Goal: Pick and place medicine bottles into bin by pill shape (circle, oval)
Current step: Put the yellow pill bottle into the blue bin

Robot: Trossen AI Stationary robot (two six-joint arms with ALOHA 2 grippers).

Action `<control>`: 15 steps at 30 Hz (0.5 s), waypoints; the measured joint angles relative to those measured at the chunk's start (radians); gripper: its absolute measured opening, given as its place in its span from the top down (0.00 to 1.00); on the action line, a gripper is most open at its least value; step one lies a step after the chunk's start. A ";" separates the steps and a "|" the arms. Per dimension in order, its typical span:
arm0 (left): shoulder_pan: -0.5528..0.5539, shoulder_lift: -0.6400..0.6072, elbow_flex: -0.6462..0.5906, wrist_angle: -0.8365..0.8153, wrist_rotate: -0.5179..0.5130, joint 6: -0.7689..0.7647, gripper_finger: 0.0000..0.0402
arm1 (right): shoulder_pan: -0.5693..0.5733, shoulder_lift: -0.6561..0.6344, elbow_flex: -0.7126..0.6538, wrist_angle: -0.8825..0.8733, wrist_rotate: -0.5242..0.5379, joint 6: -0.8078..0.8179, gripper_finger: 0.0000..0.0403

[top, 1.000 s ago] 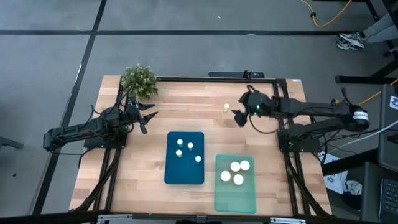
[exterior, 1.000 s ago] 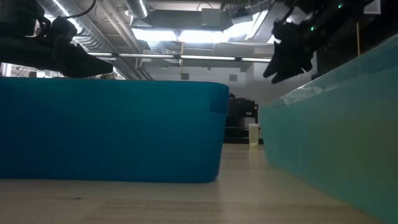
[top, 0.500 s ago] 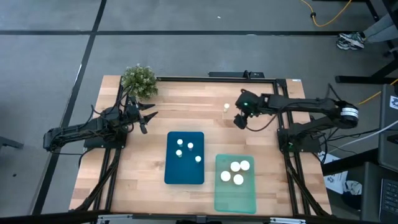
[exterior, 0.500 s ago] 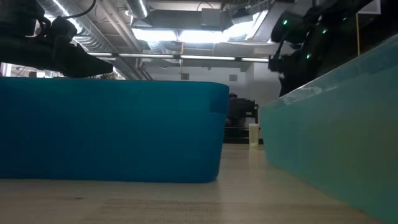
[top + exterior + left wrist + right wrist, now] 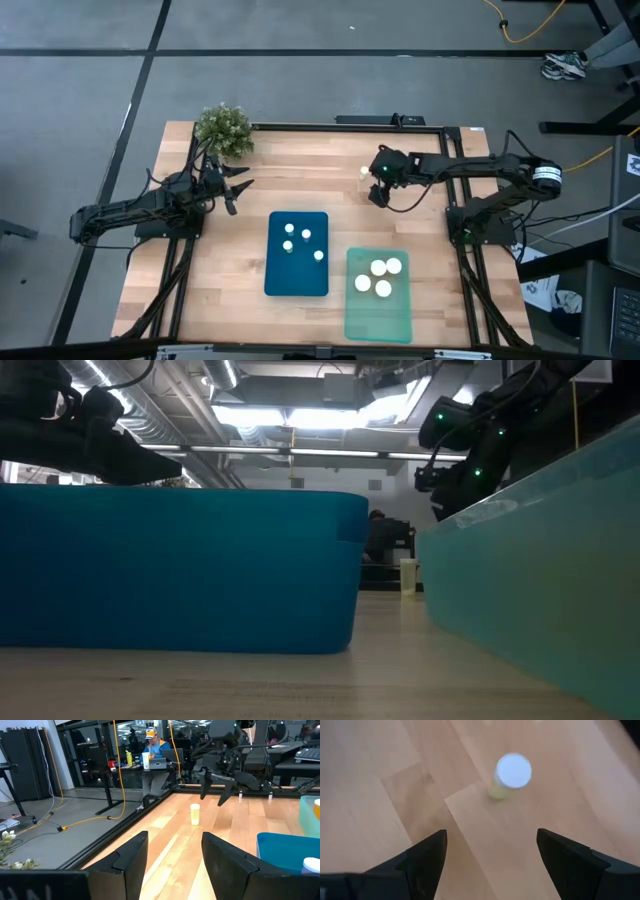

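From above, the right gripper hangs just beside the last loose medicine bottle on the far part of the table, its jaws spread wide. Four white-capped bottles stand in the blue bin and four in the teal bin. The left gripper waits near the potted plant, part open and holding nothing.

At table level, the bottle stands upright between the two bin walls, with the right gripper above and to one side; a descent off-centre could likely tip so light a bottle.

The left wrist view shows the bottle apart from the right gripper, the fingers not yet around it.

The right wrist view looks down on the white cap, beyond the spread fingers rather than between them; closing from here would probably miss or knock it over, and it could roll away.
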 joint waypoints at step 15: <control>0.000 0.000 0.000 0.000 0.000 0.000 0.56 | -0.022 0.166 0.001 0.239 0.065 -0.051 0.23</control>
